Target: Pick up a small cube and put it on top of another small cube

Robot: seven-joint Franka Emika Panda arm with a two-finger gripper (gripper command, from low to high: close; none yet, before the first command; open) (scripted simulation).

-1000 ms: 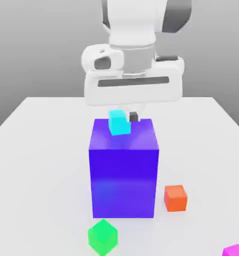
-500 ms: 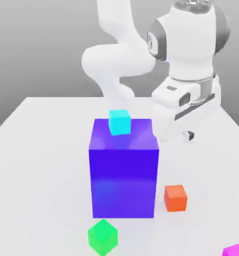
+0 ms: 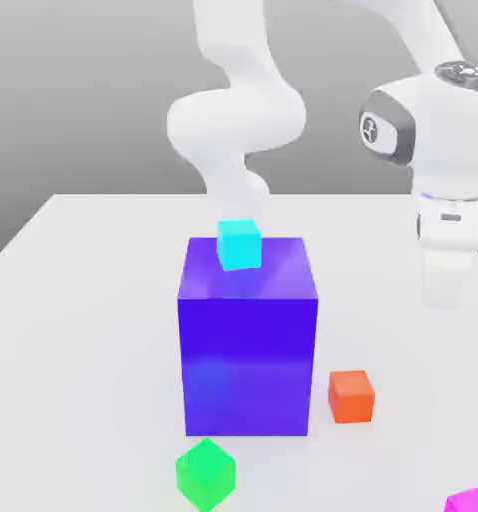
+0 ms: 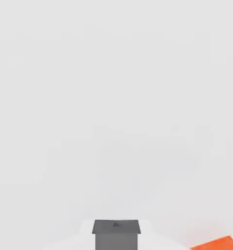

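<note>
The small magenta cube (image 3: 472,501) lies on the white table at the exterior view's bottom right corner, partly cut off by the frame edge. The small green cube (image 3: 205,472) sits in front of the big blue block (image 3: 247,335). My gripper (image 3: 442,296) hangs above the table at the exterior view's right, well away from both cubes and higher than them. In the hand view its dark fingers (image 4: 116,233) are pressed together with nothing between them, so the gripper (image 4: 116,225) is shut and empty.
A cyan cube (image 3: 239,244) rests on top of the big blue block. An orange-red cube (image 3: 351,396) stands by the block's lower right corner, and the orange-red cube (image 4: 216,244) also shows at the hand view's edge. The white table (image 3: 83,330) spreads around them.
The arm has swung from above the blue block toward the exterior view's right and turned. The cyan cube stays on the block. No cube has moved.
</note>
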